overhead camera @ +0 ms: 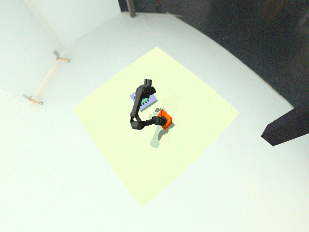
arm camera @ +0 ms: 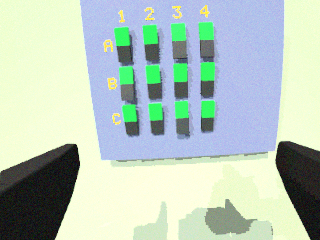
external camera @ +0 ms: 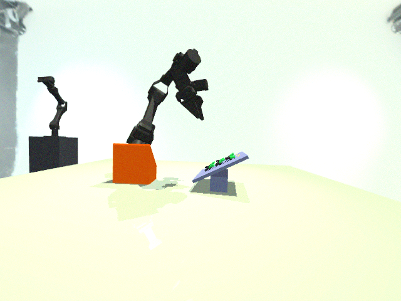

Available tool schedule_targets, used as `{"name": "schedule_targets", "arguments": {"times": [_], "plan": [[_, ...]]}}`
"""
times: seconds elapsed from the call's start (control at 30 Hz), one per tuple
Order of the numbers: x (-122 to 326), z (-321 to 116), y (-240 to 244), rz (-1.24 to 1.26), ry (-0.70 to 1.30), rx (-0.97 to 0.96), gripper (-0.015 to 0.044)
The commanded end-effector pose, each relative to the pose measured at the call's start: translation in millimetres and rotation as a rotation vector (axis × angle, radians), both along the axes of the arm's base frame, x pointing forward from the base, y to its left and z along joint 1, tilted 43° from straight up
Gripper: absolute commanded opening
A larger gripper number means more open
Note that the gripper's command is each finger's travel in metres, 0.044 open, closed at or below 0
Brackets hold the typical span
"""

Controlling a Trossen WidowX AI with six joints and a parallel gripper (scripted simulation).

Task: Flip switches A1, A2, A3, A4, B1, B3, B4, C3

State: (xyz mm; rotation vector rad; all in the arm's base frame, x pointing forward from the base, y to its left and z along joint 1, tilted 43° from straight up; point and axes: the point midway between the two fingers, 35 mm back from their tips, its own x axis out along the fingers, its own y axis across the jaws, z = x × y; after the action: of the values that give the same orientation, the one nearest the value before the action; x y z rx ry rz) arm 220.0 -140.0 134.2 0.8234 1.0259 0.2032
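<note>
The blue panel [overhead camera: 152, 100] [external camera: 240, 157] [arm camera: 250, 75] stands tilted on a block, with three rows of four green-and-black rocker switches. In the wrist view the near black halves of A3 [arm camera: 179, 41], A4 [arm camera: 206, 40], B1 [arm camera: 127, 83] and C3 [arm camera: 182, 118] look lighter grey. Those of A1 [arm camera: 123, 45], A2 [arm camera: 151, 43], B3 [arm camera: 180, 81], B4 [arm camera: 207, 79] and the other switches look darker. Which ends are raised is hard to tell. My gripper [external camera: 201, 118] [arm camera: 179, 154] is open and empty, high above the panel.
The orange block [overhead camera: 168, 118] [external camera: 131, 164] stands at my arm's base, beside the panel. Another black arm [external camera: 57, 97] stands on a dark pedestal [external camera: 53, 153] at the left of the exterior view. The panel's support block [external camera: 218, 181] is under it.
</note>
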Motion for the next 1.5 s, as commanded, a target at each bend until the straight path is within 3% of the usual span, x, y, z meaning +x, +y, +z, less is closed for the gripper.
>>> {"name": "schedule_targets", "arguments": {"times": [0.0, 0.3, 0.47, 0.67, 1.47], "plan": [[1.8, -0.8, 0.6, 0.001, 0.001, -0.002, 0.0374], [93.5, -24.8, 56.8, 0.039, -0.011, -0.036, 0.0137], [100.4, -25.5, 63.8, 0.042, -0.017, -0.034, 0.0006], [119.4, -48.7, 81.4, 0.059, -0.001, -0.029, 0.0], [131.8, -64.7, 93.7, 0.059, -0.002, -0.028, 0.0]]}}
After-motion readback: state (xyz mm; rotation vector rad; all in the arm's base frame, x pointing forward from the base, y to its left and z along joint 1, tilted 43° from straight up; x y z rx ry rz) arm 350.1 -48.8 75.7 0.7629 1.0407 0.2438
